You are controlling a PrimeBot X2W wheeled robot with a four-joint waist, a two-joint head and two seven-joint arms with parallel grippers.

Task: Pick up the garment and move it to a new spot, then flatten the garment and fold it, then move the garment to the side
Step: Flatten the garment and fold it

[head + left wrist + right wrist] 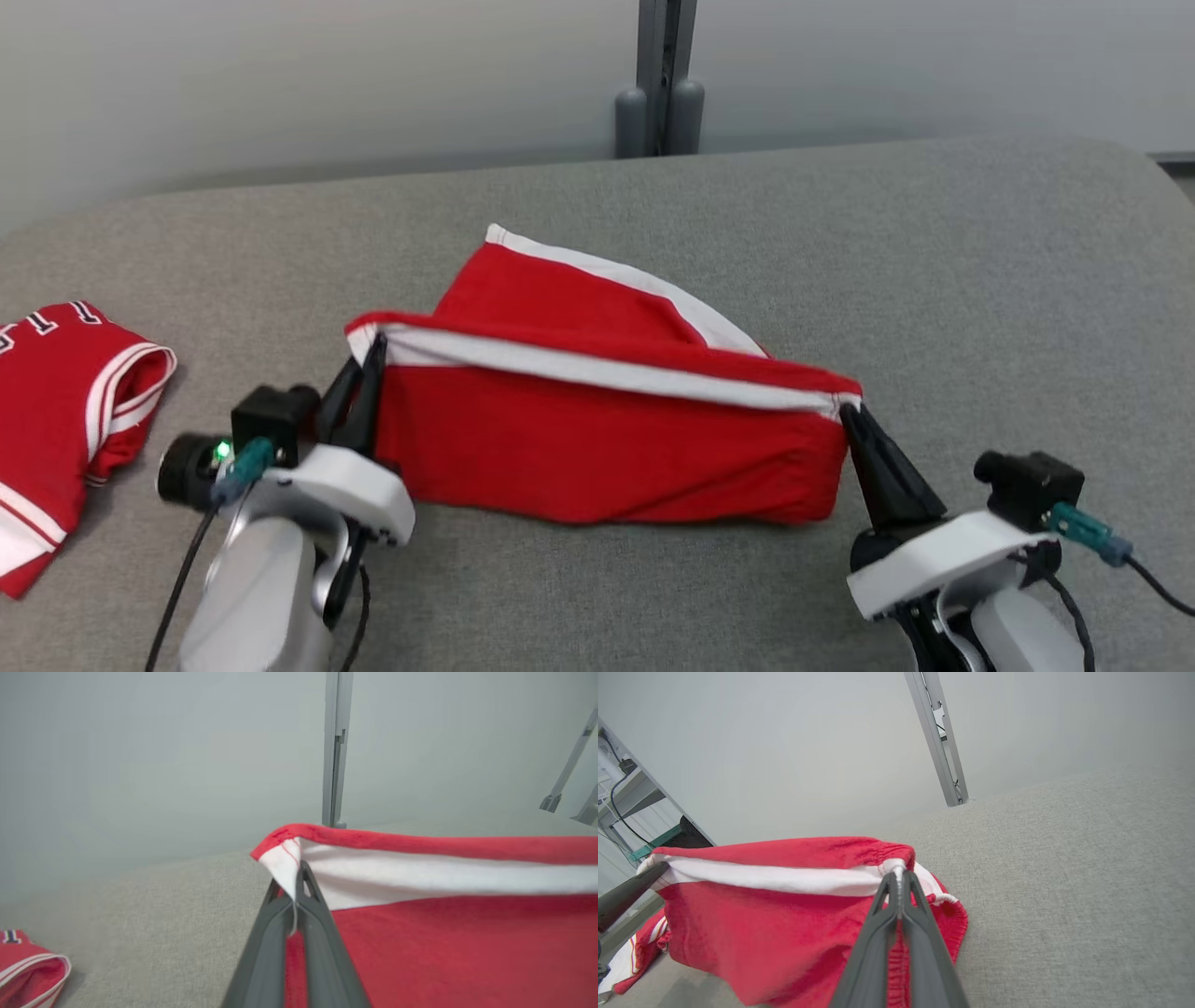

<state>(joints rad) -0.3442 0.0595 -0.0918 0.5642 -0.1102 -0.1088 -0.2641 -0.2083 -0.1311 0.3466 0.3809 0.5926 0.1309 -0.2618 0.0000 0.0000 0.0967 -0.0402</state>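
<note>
**Held up by two corners**

Your left gripper and right gripper each pinch a corner of the small red shorts, mid-frame. The striped T-shirt lies folded at the left edge and looks done. Next, lower the shorts flat, pulling evenly.

left fingers pressed together, tips forward | right fingers pressed together, tips forward | arms wide apart

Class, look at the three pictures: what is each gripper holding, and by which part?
Both hold the red garment: the left gripper pinches one end of its white-trimmed upper edge, the right gripper the other end.
</note>
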